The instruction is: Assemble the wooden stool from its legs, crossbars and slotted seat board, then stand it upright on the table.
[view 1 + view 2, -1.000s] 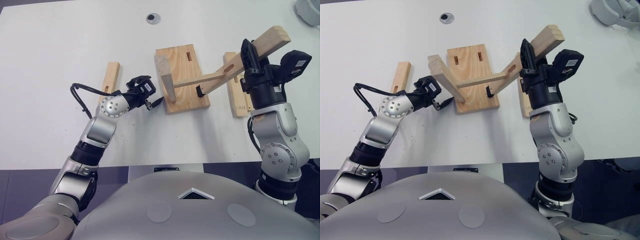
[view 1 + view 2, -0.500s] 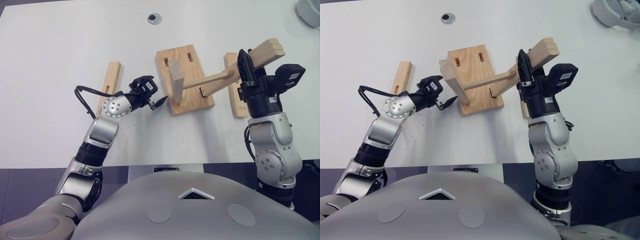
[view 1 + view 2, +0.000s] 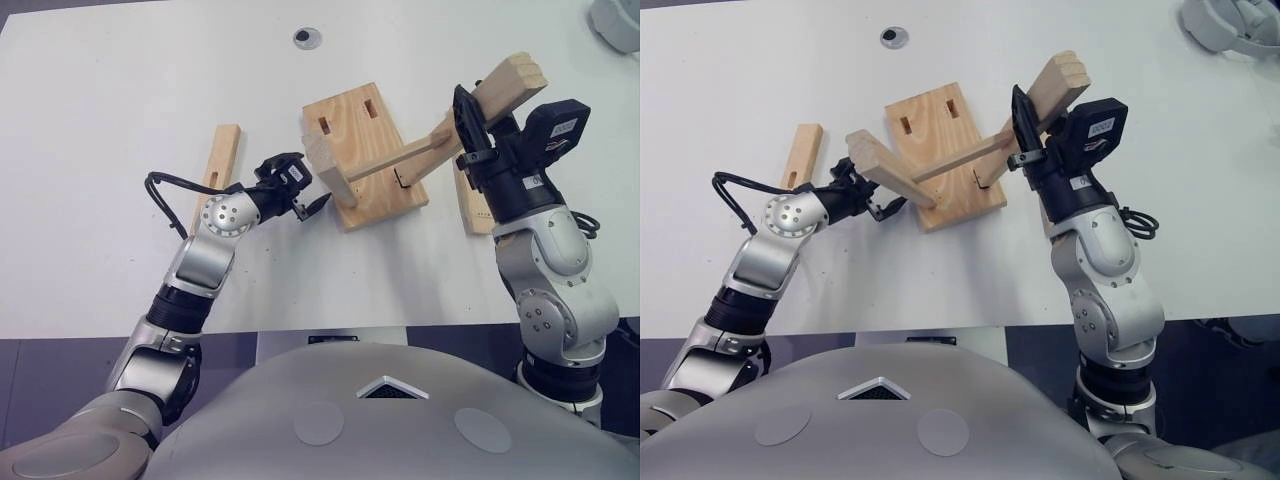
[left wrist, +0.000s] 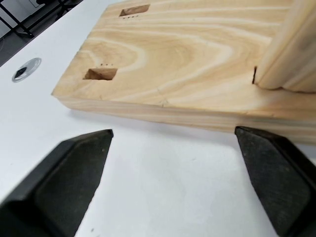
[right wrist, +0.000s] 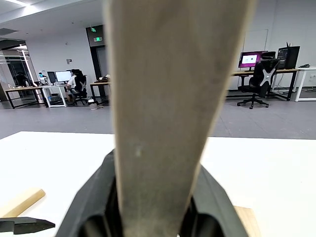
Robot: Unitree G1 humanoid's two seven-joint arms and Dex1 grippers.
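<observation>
Legs (image 3: pixel 222 160): four, one in right gripper (image 3: pixel 468 125); one crossbar (image 3: pixel 390 163); one seat board (image 3: pixel 362 128).

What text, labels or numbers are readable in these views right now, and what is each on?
White sticker on the black camera housing: print too small to read.
Green sign over the doorway in the room behind: blurred, unreadable.
Seat board: no print seen.

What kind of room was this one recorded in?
Probably an open-plan office or lab workspace. Beyond the white table, the right wrist view shows desks with a lit monitor, a swivel office chair and a green sign above a doorway.
</observation>
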